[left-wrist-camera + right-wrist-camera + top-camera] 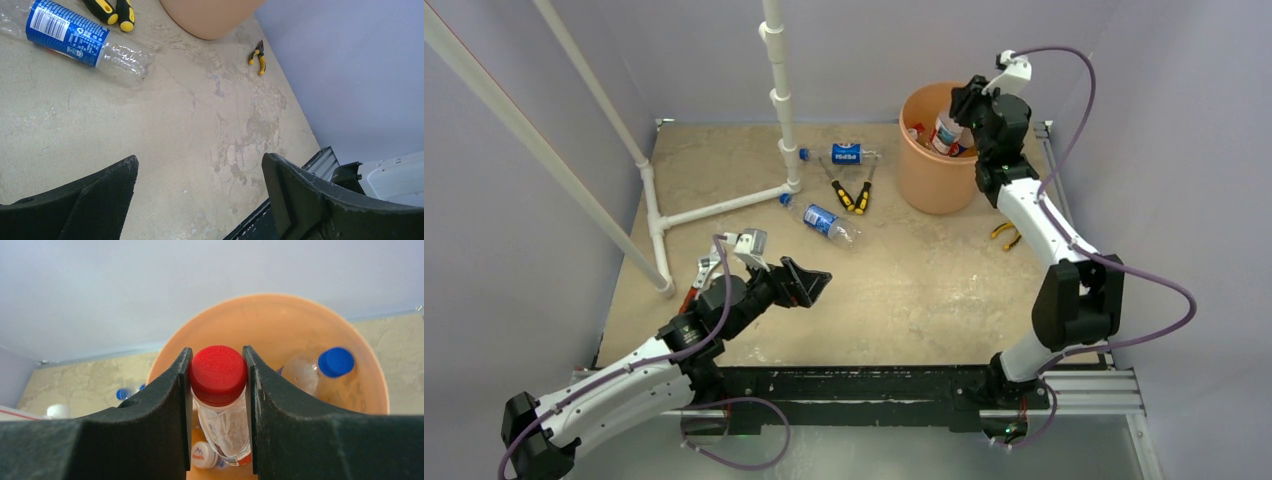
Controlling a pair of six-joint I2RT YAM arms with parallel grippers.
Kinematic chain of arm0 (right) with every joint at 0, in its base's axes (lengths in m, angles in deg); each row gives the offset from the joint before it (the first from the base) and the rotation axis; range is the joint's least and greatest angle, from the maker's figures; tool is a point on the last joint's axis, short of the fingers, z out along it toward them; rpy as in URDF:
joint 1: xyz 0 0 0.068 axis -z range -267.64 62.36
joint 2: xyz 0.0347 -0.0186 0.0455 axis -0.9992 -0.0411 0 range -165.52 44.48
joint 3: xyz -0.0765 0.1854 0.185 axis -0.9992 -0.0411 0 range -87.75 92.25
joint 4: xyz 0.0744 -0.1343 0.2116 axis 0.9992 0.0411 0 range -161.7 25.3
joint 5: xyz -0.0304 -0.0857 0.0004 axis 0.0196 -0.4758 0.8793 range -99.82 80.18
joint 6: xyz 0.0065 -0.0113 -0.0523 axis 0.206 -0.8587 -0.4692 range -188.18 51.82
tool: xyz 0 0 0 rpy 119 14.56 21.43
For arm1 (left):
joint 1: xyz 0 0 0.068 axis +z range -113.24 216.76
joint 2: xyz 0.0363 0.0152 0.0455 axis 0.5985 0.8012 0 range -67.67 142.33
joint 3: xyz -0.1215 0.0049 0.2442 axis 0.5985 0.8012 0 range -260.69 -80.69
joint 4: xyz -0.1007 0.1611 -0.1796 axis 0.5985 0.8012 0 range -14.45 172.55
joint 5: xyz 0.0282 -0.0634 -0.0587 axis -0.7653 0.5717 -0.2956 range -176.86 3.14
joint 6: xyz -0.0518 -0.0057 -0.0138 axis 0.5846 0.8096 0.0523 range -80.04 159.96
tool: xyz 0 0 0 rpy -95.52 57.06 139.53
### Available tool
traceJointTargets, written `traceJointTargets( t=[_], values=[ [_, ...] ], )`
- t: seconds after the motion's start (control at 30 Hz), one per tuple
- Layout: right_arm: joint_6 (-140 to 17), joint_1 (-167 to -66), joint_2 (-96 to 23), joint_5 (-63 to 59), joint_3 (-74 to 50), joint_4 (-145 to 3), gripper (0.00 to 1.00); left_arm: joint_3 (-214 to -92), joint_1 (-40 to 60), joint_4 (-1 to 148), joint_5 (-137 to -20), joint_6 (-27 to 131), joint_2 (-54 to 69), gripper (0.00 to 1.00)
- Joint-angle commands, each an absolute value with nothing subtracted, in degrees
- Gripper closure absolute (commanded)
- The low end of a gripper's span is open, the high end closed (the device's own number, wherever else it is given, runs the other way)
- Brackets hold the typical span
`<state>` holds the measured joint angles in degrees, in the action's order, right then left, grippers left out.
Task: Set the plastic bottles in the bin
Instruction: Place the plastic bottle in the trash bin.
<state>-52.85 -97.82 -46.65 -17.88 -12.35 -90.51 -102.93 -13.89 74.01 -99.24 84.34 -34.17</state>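
Observation:
The orange bin (932, 185) stands at the back right of the table. My right gripper (961, 108) hangs over its mouth, shut on the neck of a clear bottle with a red cap (218, 371); in the right wrist view that gripper (218, 390) points about level over the bin (280, 302). A blue-capped bottle (335, 362) and a white-capped one (202, 455) lie inside. Two blue-labelled bottles lie on the table: one (824, 220) mid-table, also in the left wrist view (67, 32), and one (852, 154) farther back. My left gripper (809, 283) is open and empty (200, 165), short of the nearer bottle.
Two yellow-and-black screwdrivers (852, 195) lie left of the bin, between the two bottles. A small pair (1006, 236) of pliers lies at the right edge, under the right arm. A white pipe frame (779, 100) rises at the back left, with a bar along the table.

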Motion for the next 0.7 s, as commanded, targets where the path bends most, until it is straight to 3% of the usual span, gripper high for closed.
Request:
traceJointTargets(
  t=[0.0,0.23,0.4,0.67],
  values=[
    [-53.84,-97.26,-47.56,-21.98,-6.67,-92.24,1.00,-103.86,-13.98,72.86,-98.90,84.47,-34.00,0.07],
    [-57.29,-96.79,-54.92,-27.57,-4.24,-95.87,1.00,-104.47,-14.00,74.90,-100.26,83.95,-34.62,0.07],
    [-62.53,-96.78,-57.71,-30.62,-10.61,-108.64,1.00,-104.44,-13.98,75.16,-101.24,83.88,-34.17,0.07],
    [-64.01,-96.78,-61.32,-27.08,-11.38,-104.18,1.00,-104.58,-14.00,73.10,-101.16,83.69,-31.42,0.07]
  ],
)
